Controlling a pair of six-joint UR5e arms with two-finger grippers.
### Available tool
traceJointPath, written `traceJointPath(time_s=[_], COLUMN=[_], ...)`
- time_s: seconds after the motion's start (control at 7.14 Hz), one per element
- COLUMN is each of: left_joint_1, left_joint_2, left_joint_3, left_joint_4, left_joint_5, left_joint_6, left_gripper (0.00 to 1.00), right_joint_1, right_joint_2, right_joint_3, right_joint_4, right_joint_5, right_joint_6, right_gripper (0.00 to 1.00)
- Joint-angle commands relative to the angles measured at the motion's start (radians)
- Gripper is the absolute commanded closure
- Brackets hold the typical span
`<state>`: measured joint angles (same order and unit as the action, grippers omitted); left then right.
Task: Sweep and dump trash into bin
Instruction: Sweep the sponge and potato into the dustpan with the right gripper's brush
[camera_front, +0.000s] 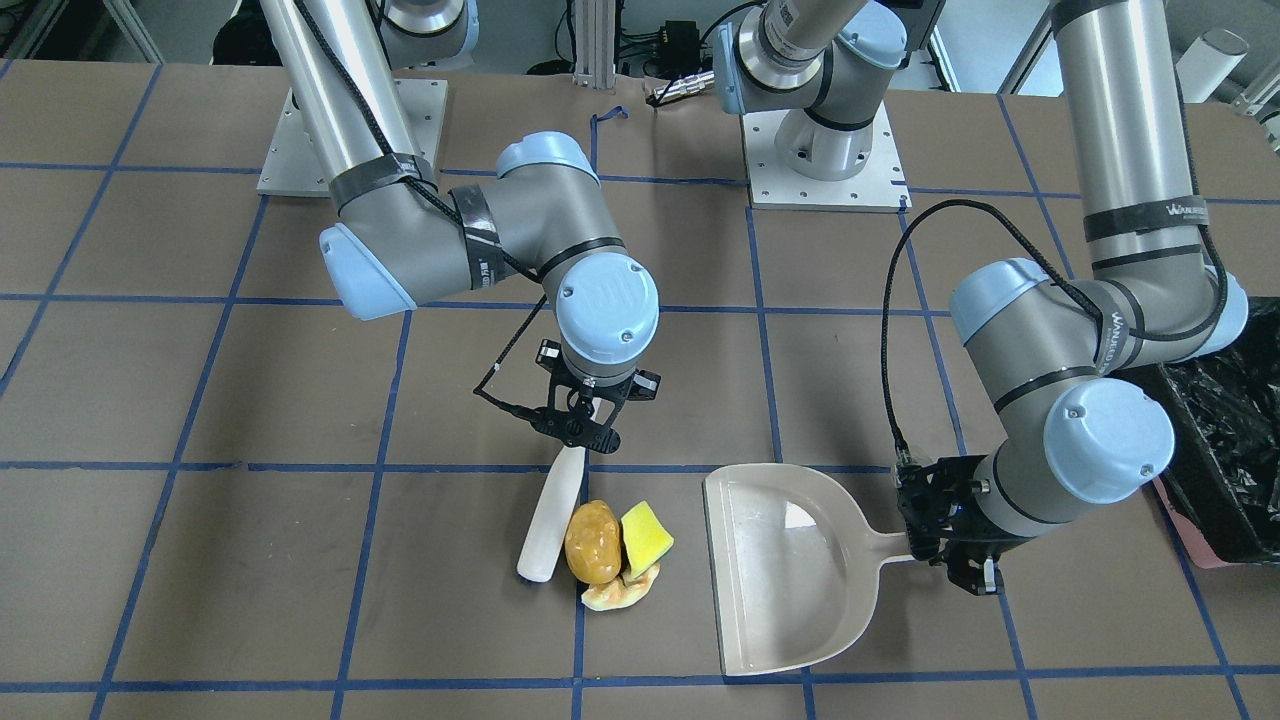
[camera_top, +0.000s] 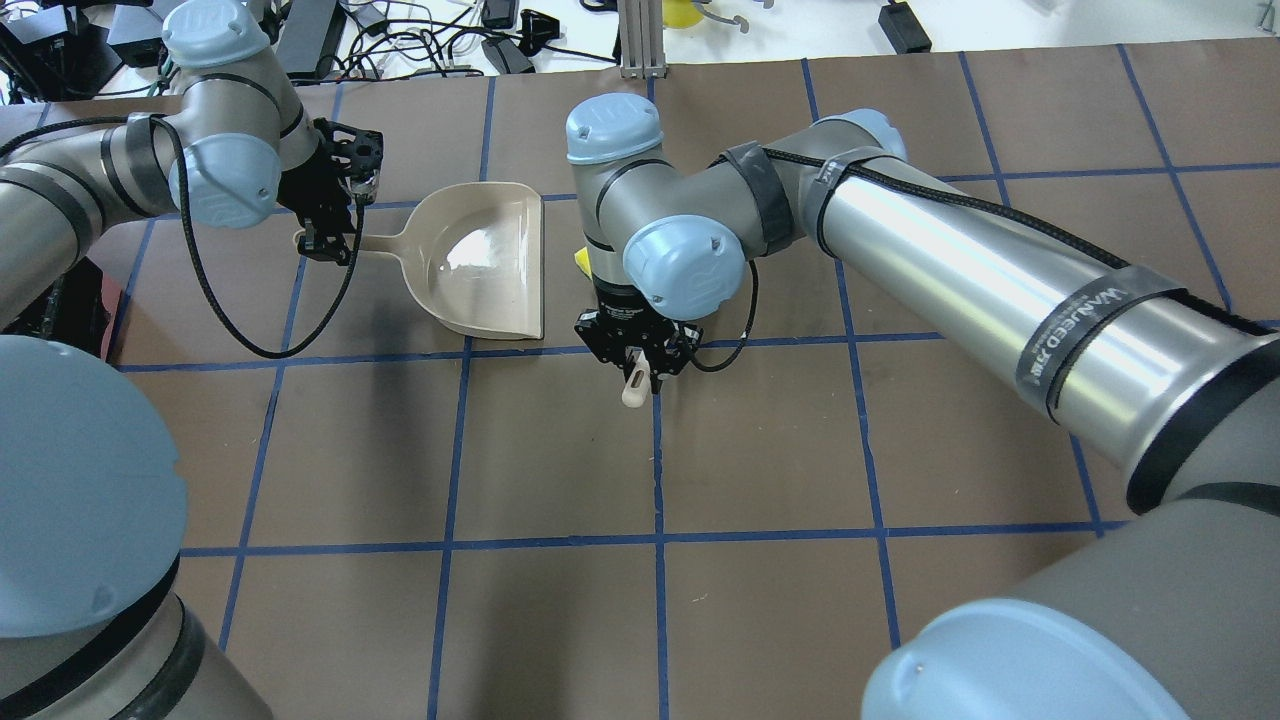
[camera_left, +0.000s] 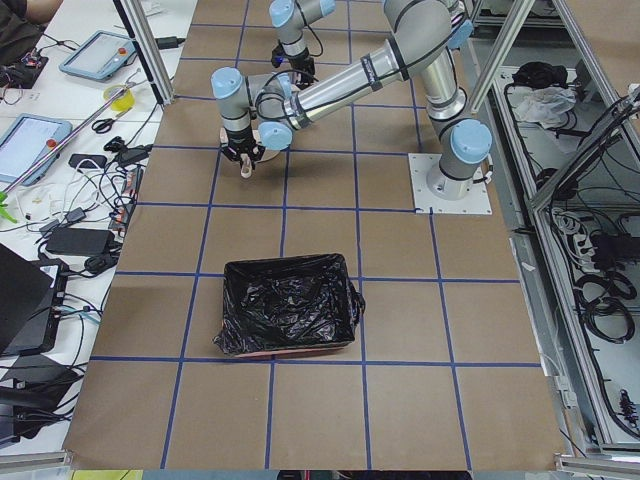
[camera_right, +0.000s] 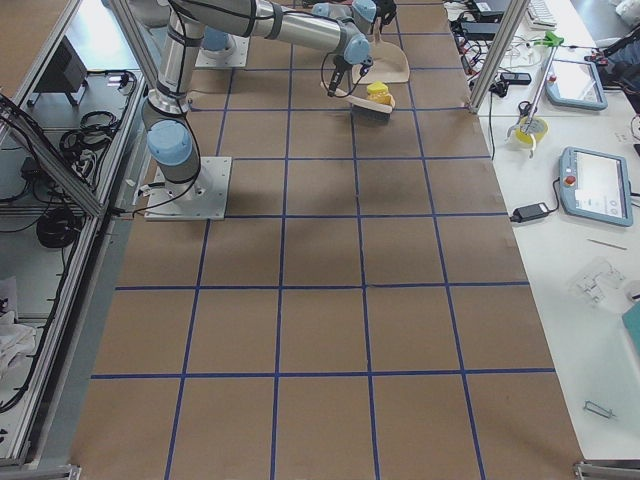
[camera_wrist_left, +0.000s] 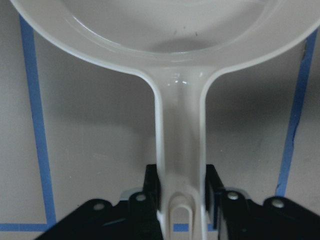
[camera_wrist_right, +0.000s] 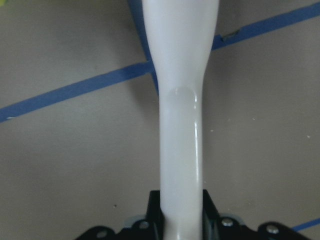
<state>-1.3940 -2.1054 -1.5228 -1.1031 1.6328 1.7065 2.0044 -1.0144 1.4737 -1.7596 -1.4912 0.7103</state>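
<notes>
the brush (camera_front: 548, 520) is pinched by the right gripper (camera_front: 580, 432); in the front view the trash (camera_front: 610, 555) is seen at its 5 o'clock, against the brush. the dustpan (camera_front: 790, 570) is clamped by the left gripper (camera_front: 948, 552).

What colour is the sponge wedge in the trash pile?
The sponge wedge is bright yellow; the exterior front-facing view shows it best.

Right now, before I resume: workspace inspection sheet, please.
Surface: brown table, blue tape grid.
Job's things: trash clustered against the brush, apart from the dustpan; dustpan empty; bin on robot's left.
Clutter: nothing seen.
Grippers: right claw shut on brush; left claw shut on dustpan handle.
Cables: black cable loops free off each wrist.
Surroundings: teach pendant on side bench.
</notes>
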Motion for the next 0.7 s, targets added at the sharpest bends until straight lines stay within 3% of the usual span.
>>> traceJointPath(time_s=[0.0, 0.56], left_joint_1=[-0.002, -0.003], left_joint_2=[0.001, -0.001], left_joint_3=[0.001, 0.003], left_joint_4=[-0.001, -0.001], left_joint_5=[0.001, 0.001], left_joint_6=[-0.002, -0.002], left_gripper=[0.98, 0.98], right_joint_1=[0.054, 0.120], right_joint_2=[0.095, 0.114], right_joint_3=[-0.111, -0.171], right_joint_4=[0.000, -0.032], right_joint_5=[-0.012, -0.006], right_joint_6=[-0.008, -0.116], right_gripper=[1.00, 1.00])
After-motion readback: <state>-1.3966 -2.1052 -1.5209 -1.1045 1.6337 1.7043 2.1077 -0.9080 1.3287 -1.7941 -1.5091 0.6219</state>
